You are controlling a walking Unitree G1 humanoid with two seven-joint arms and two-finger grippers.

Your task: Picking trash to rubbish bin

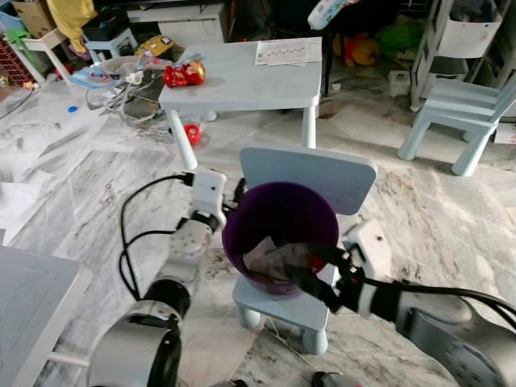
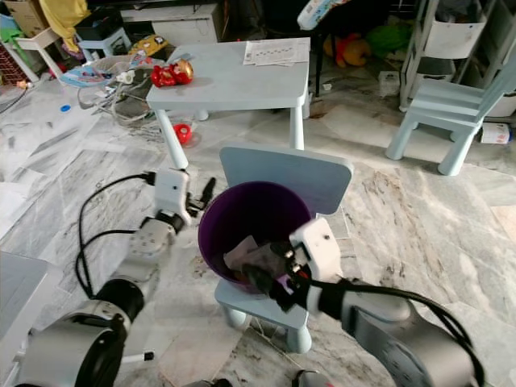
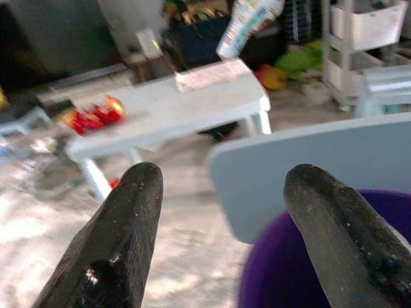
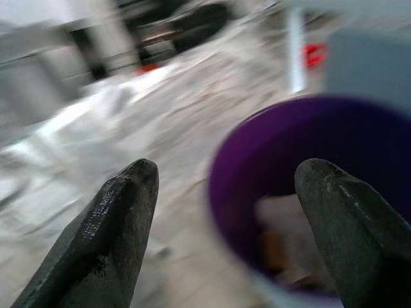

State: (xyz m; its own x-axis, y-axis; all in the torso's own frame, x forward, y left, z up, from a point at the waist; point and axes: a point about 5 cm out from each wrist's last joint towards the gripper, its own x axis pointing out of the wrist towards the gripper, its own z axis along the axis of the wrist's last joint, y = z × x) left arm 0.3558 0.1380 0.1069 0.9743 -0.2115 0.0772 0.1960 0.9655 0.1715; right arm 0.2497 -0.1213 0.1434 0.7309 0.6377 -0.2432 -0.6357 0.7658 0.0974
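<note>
Your right gripper (image 1: 326,278) has its two black fingers spread wide and empty, straddling the near rim of the purple rubbish bin (image 1: 278,218): in the right wrist view one finger sits outside the wall and the other over the bin's mouth. Your left gripper (image 3: 221,237) is also wide open and holds nothing; it hangs just beside the bin's left wall, pointing past the chair back.

The trash (image 1: 278,260), crumpled paper and a dark wrapper, lies at the bottom of the bin, so the drop looks done. The bin stands on the seat of a small pale-blue chair (image 1: 310,173), which makes it easy to tip.

To finish cleanly, lift the right gripper straight up before pulling back, so neither finger hooks the rim and drags the bin off the seat. Keep the left gripper apart from the wall as you withdraw.

Beyond the chair stands a pale-blue table (image 1: 242,81) with red toys (image 1: 184,74) on it.
</note>
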